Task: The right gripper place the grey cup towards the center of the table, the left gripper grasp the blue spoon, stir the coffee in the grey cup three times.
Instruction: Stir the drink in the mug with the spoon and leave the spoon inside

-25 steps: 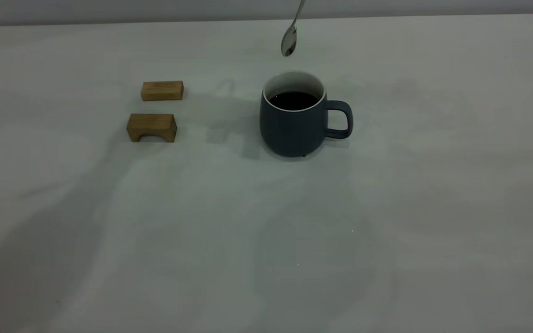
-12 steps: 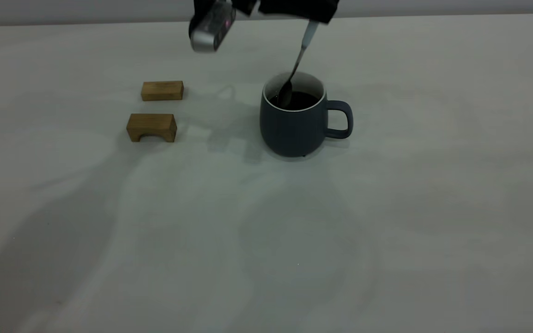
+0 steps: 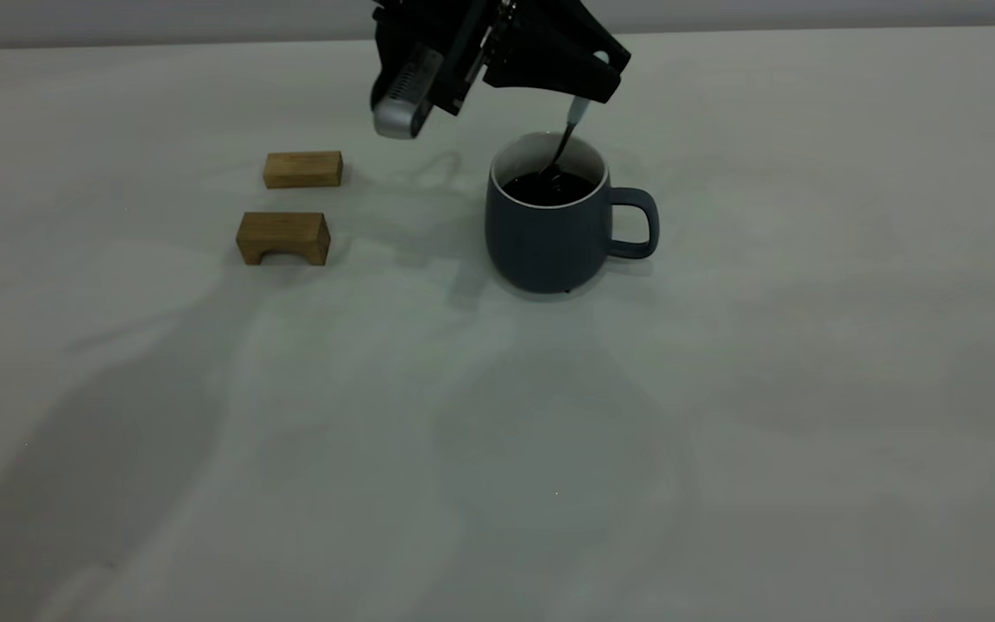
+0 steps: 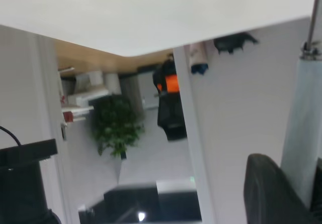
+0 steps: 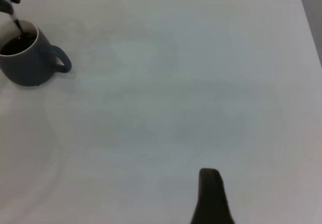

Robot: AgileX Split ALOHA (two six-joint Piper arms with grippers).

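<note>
Above the grey cup [image 3: 547, 226], the left gripper [image 3: 588, 82] pinches the blue spoon [image 3: 568, 136], bowl apparently dipped in coffee [image 3: 549, 187]; the right gripper is open.

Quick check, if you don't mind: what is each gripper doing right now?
Left gripper: shut on the blue spoon, its bowl dipped in the grey cup.
Right gripper: clear of the cup, holding nothing visible; open.

On the counter [image 3: 808, 345]: 1 grey cup [image 3: 547, 233] holding 1 pool of coffee [image 3: 549, 187], 1 blue spoon [image 3: 568, 130] dipped in it, and 2 wooden blocks [image 3: 302, 169] [image 3: 283, 238]. Above: 1 left tool [image 3: 588, 82]. Of the right tool [image 5: 211, 196], just 1 dark finger showing.
</note>
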